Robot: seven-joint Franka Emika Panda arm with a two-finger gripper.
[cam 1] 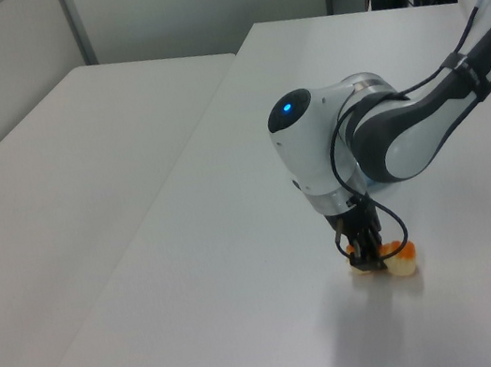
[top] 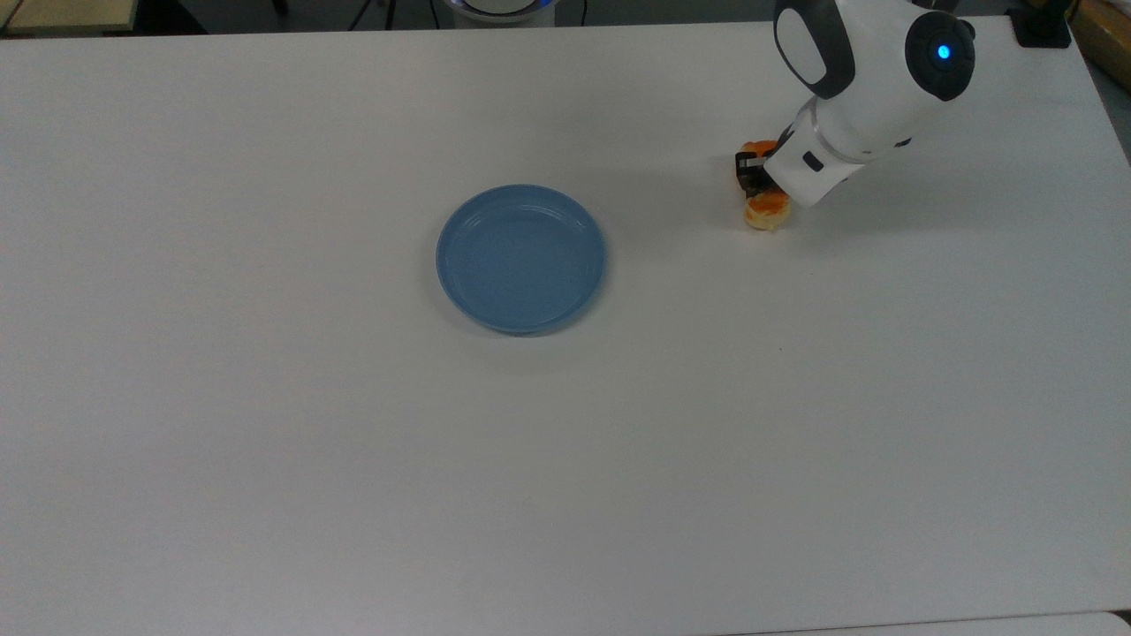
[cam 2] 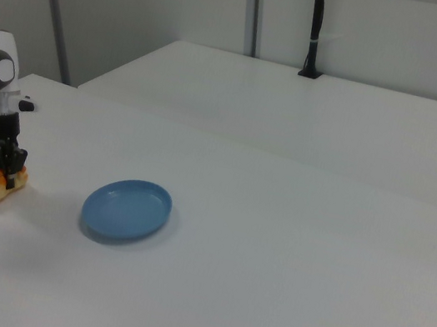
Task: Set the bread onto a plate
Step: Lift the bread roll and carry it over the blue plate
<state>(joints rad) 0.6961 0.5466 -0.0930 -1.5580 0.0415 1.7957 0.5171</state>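
**Gripper down on the bread, plate sits apart**

Top view: gripper (top: 762, 181) is at the upper right of the frame, low over the white table (top: 353, 459). Its fingers straddle the bread (top: 767, 210) and look closed onto it. The bun's pale end with orange glaze pokes out below the wrist; a bit of orange shows above the black finger too. The white arm body covers the rest.

Left view: gripper (cam 1: 367, 257) is at lower centre-right, pointing down at a slight tilt, fingers pinched on the bread (cam 1: 400, 259). The bun is on or just at the table surface; can't tell whether it is lifted.

Right view: gripper (cam 2: 5, 164) is at the far left of the frame, bread (cam 2: 0, 184) under it, one end tilted slightly up.

Plate (top: 520, 258) is blue, round and empty, sitting centre-left of the top view, well apart from the bread. In the right view the plate (cam 2: 126, 209) is to the bread's right, with bare table between them.
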